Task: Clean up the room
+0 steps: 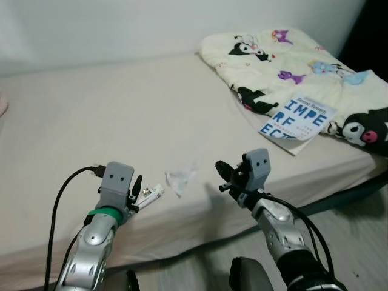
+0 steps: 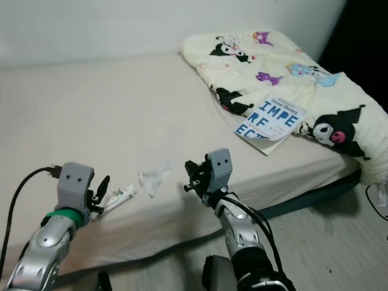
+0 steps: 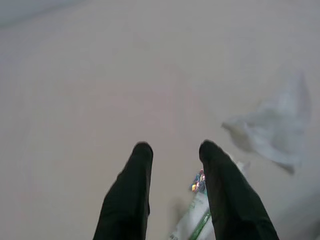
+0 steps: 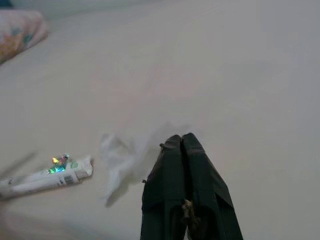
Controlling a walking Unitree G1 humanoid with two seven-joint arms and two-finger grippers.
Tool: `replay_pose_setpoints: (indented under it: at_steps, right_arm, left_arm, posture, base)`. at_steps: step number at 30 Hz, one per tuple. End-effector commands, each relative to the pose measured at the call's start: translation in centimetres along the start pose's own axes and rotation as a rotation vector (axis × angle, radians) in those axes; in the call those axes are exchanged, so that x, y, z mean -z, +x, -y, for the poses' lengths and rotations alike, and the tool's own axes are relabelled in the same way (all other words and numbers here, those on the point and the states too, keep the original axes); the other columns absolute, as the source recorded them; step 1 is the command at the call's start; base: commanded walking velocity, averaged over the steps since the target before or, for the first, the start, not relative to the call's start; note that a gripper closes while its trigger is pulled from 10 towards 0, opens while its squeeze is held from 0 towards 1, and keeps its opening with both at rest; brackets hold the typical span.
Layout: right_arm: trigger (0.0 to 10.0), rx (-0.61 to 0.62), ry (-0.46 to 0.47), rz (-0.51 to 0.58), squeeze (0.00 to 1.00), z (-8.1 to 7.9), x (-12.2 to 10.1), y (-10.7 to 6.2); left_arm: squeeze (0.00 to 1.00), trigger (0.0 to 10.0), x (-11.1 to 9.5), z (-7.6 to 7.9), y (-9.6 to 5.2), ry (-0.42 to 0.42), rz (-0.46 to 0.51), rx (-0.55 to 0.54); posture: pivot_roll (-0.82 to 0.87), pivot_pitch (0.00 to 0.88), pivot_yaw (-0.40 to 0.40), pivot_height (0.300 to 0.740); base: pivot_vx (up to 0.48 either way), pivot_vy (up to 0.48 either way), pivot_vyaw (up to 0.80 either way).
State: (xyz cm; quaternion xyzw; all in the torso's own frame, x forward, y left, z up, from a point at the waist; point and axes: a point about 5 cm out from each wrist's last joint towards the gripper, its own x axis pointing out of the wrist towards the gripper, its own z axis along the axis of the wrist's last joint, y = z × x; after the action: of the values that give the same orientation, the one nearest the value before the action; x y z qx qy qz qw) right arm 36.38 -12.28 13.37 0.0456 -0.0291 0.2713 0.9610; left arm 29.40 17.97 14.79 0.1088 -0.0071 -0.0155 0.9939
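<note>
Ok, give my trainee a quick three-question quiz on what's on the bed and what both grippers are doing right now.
1. True or false: the right gripper is shut.
2. What lies beside the open left gripper? A) white tube B) book
3. Name the crumpled item lying between the two grippers.

Key: 1 true; 2 A; 3 the tissue, on the bed.

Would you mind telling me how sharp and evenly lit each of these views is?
Eye views: fairly sharp, soft even light, the book lettering legible. Left wrist view: hazy, the crumpled tissue washed out, the wrapper blurred. Right wrist view: soft, the fingers dark, the wrapper glinting.
</note>
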Motion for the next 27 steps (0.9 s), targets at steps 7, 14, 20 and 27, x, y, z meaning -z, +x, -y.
replay_pose_setpoints:
  at_steps: [7, 14, 20, 27]
  right_arm:
    - [10.0, 0.006, 0.060, -0.032, 1.00, 0.4, -0.6, 1.4]
    - [10.0, -0.051, 0.011, -0.027, 1.00, -0.1, -2.2, 2.9]
    - [10.0, -0.099, -0.075, -0.058, 1.00, -0.8, -2.9, 3.8]
    - [10.0, -0.017, -0.193, -0.164, 0.00, -0.3, -2.9, 4.2]
  left_arm:
    - [0.00, 10.0, -2.6, -2.2, -2.2, 0.015, 0.033, -0.048]
    - [0.00, 10.0, -4.0, -3.0, -4.1, 0.027, 0.027, -0.076]
    - [0.00, 10.0, -5.0, -3.3, -5.7, 0.031, 0.005, -0.099]
    - [0.00, 10.0, -5.1, -3.4, -7.4, 0.039, -0.042, -0.110]
  posture:
    - [0.14, 0.278, 0.049, 0.556]
    - [0.20, 0.352, 0.048, 0.556]
    - [0.26, 0.407, 0.054, 0.556]
    - [0.32, 0.449, 0.071, 0.556]
  base:
    - [0.000, 0.000, 0.00]
    - [0.000, 0.000, 0.00]
    - [0.000, 0.000, 0.00]
    - [0.000, 0.000, 0.00]
